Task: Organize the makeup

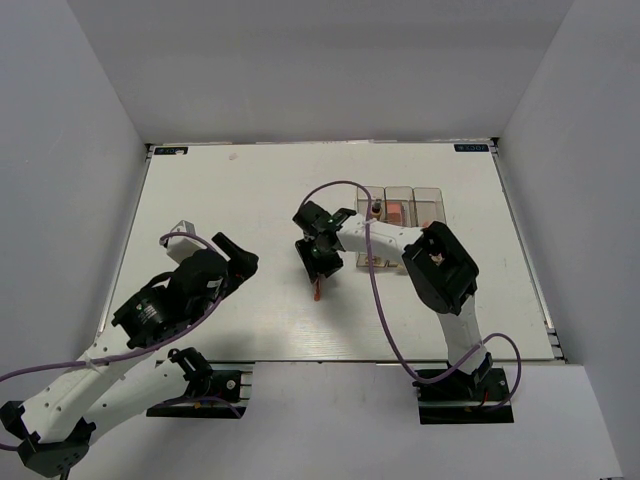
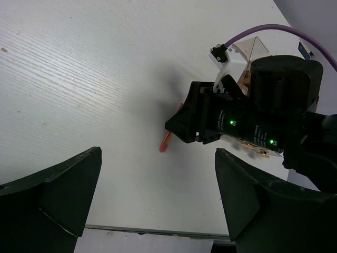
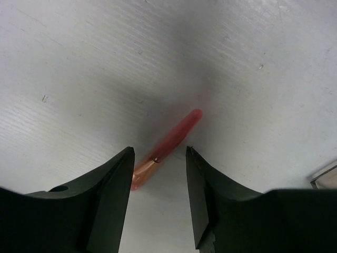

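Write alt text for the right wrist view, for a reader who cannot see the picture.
A thin pink stick with a gold band lies slanted on the white table, its lower part between the two black fingers of the open right gripper. A pale corner of some other object shows at the right edge.

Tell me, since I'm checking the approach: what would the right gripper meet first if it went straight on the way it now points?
The right gripper would first meet the thin pink stick lying between its open jaws, then the white table right under it. How much gap is left is unclear.
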You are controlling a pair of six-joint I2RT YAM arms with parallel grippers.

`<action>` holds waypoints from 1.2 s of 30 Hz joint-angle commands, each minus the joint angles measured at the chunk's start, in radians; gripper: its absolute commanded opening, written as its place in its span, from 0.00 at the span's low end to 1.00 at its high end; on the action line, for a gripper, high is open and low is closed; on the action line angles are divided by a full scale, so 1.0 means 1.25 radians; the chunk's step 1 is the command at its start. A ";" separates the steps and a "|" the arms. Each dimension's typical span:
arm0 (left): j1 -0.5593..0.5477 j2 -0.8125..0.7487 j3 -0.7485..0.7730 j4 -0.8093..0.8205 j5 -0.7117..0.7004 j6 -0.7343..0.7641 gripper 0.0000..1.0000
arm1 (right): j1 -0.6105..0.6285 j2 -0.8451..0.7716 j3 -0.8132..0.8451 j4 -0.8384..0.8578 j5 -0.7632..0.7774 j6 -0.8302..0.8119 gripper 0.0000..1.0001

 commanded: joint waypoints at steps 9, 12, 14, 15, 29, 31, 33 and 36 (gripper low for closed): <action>0.003 -0.014 -0.013 0.004 -0.009 -0.006 0.98 | 0.016 0.049 0.004 0.005 0.087 -0.031 0.37; 0.003 -0.011 -0.018 0.012 -0.004 -0.004 0.98 | 0.012 0.049 0.001 0.008 0.078 -0.049 0.27; 0.003 -0.011 -0.022 0.015 -0.004 -0.004 0.98 | 0.009 0.045 0.001 0.011 0.060 -0.080 0.15; 0.003 -0.014 -0.022 0.017 -0.003 -0.004 0.98 | 0.009 0.040 0.000 0.016 0.031 -0.098 0.09; 0.003 -0.008 -0.055 0.111 0.026 0.045 0.98 | -0.106 -0.129 0.156 -0.010 -0.237 -0.378 0.00; 0.003 0.002 -0.062 0.129 0.041 0.057 0.98 | -0.144 -0.167 0.171 -0.005 -0.213 -0.383 0.00; 0.003 0.011 -0.071 0.153 0.047 0.069 0.98 | -0.179 -0.187 0.191 -0.001 -0.166 -0.387 0.00; 0.003 0.021 -0.075 0.180 0.056 0.085 0.98 | -0.239 -0.224 0.187 0.013 -0.055 -0.376 0.00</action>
